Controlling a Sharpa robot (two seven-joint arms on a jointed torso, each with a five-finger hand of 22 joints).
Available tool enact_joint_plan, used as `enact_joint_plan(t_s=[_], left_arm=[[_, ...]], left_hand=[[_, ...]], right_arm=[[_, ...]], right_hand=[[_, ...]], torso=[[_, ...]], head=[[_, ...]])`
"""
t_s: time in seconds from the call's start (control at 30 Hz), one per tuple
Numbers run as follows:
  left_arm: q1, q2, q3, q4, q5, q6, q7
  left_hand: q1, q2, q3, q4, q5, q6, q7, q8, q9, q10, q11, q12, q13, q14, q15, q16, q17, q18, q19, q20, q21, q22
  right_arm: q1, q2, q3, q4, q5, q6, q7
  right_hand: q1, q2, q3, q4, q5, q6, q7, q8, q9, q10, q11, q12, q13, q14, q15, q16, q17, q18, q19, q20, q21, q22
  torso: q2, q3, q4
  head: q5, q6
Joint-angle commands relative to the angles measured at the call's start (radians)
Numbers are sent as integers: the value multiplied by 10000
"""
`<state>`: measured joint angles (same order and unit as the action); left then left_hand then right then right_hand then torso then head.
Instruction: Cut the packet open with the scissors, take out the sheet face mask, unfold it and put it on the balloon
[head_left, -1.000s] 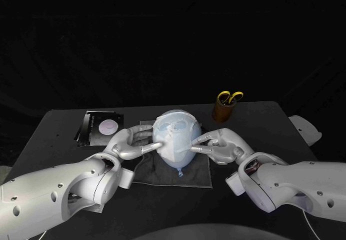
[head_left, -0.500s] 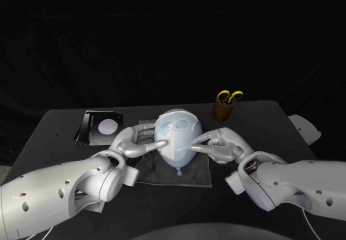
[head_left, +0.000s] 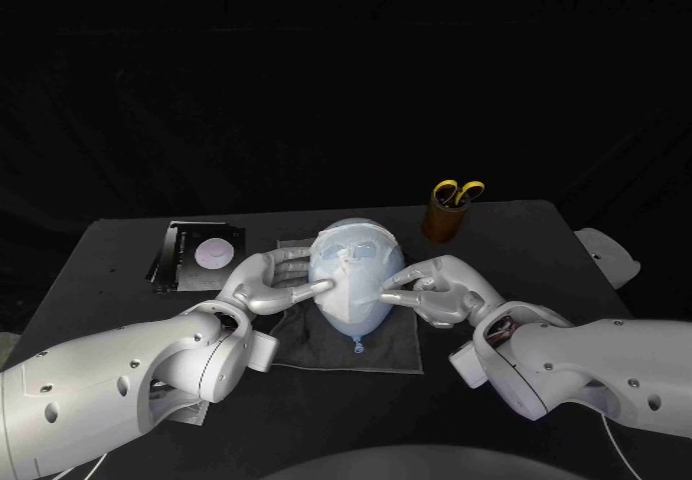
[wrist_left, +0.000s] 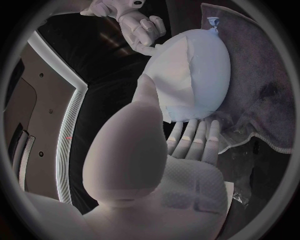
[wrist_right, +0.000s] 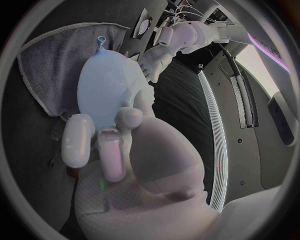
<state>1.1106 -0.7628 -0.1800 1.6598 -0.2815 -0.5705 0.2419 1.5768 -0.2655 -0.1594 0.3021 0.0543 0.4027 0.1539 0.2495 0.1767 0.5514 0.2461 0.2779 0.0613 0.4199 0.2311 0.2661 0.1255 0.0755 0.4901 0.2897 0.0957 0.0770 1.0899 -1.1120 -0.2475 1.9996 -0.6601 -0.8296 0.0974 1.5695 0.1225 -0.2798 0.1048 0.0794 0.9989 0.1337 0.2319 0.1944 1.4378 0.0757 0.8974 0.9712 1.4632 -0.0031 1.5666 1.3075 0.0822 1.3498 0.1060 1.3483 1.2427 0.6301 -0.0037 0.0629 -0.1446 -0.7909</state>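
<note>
Sheet face mask (head_left: 351, 258) lies spread over the balloon (head_left: 355, 318), which rests between the two hands on a grey cloth (head_left: 310, 352), knot toward the robot. Left hand (head_left: 271, 283): fingers apart and curved along the balloon's flank, one fingertip pressed on the mask's edge. No grip seen, so read as released, touching only. Right hand (head_left: 433, 290): thumb and a finger drawn close together at the mask's opposite edge. Cannot tell whether a fold of sheet is pinched or merely pressed. Packet (head_left: 199, 255) lies beyond the left hand, well apart. Scissors (head_left: 459, 193) stand handles-up in a brown cup (head_left: 444, 226) beyond the right hand. Judgement: mask is on, task near its end, step in hand is smoothing. Sheet looks thin, limp and probably damp; it should cling, but wrinkle or tear if dragged, so take it at the outer rim with a light pinch. Balloon is light and springy, apt to roll or burst under a hard fingertip; steady it from both flanks with flat pads.
</note>
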Motion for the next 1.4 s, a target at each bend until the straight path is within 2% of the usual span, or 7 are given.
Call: enact_joint_plan(t_s=[0.03,0.47,0.83,0.93,1.07,1.23,1.4], left_arm=[[-7,53,0,69,19,178,-33],[-5,40,1,78,20,56,-183],[-4,27,1,102,20,-41,-293],[-4,26,1,112,20,-60,-322],[-4,22,1,120,20,-77,-349],[-4,14,1,128,30,-100,-368],[-4,12,1,129,54,-121,-385]], left_hand=[[20,131,77,-11,5,114,1302,82,21,145,17,-81,13,128,7,46,20,18,123,-1,49,-21],[39,193,142,-14,-3,270,1350,128,51,346,68,-143,16,387,37,36,21,108,262,-9,47,-50],[55,227,184,-16,-6,388,1365,164,75,488,85,-179,20,551,34,32,23,157,337,-6,44,-70],[56,229,186,-16,-7,409,1366,175,82,500,85,-180,21,566,34,34,24,161,348,-7,45,-70],[61,237,194,-16,-7,429,1368,178,84,520,88,-194,20,572,34,16,17,174,360,-8,44,-75],[72,251,218,-17,-7,433,1371,172,80,521,90,-219,16,570,35,-9,6,186,394,-6,47,-77],[72,251,218,-17,-7,433,1371,172,80,521,90,-219,16,570,35,-9,6,186,394,-6,47,-77]], right_arm=[[-10,60,1,-16,-308,-2,-271],[-21,351,3,-143,-774,-233,-781],[-39,527,5,-196,-1018,-770,-894],[-49,593,6,-205,-1112,-990,-928],[-60,657,8,-224,-1180,-1184,-910],[-69,716,10,-246,-1224,-1264,-801],[-79,758,11,-247,-1268,-1145,-561]], right_hand=[[-63,-26,-43,-11,-76,68,38,-52,-8,1330,-187,6734,5995,1076,-47,42,2633,-23,-49,-43,-33,-23],[-209,-172,-263,-62,-257,245,-8,-26,31,1330,-224,6734,5995,1076,-76,42,2633,2,-149,-64,-101,-104],[-326,-214,-447,-69,-291,469,-93,62,101,1330,-293,6734,5995,1076,-128,42,2633,4,-158,-101,-98,-85],[-105,-48,-410,-230,-285,790,-256,223,226,1330,-432,6734,5995,1076,-238,42,2633,-4,-125,-182,-61,-24],[277,340,-197,-476,-299,1228,-498,433,365,1330,-641,6734,5995,1076,-409,42,2633,-9,-99,-323,-35,24],[658,609,16,-833,-298,1504,-674,537,457,1330,-812,6734,5995,1076,-571,42,2633,-21,-79,-487,-13,72],[781,664,96,-1075,-297,1600,-653,577,509,1330,-815,6734,5995,1076,-603,42,2633,-49,-22,-549,49,172]], torso=[[2,-4,-2],[4,-4,2],[3,-1,-4],[8,0,-2],[3,-3,4],[0,-5,2],[4,-4,2]], head=[[-12,-2],[-28,-26],[9,-34],[-16,-35],[-12,-37],[-16,-50],[1,-35]])
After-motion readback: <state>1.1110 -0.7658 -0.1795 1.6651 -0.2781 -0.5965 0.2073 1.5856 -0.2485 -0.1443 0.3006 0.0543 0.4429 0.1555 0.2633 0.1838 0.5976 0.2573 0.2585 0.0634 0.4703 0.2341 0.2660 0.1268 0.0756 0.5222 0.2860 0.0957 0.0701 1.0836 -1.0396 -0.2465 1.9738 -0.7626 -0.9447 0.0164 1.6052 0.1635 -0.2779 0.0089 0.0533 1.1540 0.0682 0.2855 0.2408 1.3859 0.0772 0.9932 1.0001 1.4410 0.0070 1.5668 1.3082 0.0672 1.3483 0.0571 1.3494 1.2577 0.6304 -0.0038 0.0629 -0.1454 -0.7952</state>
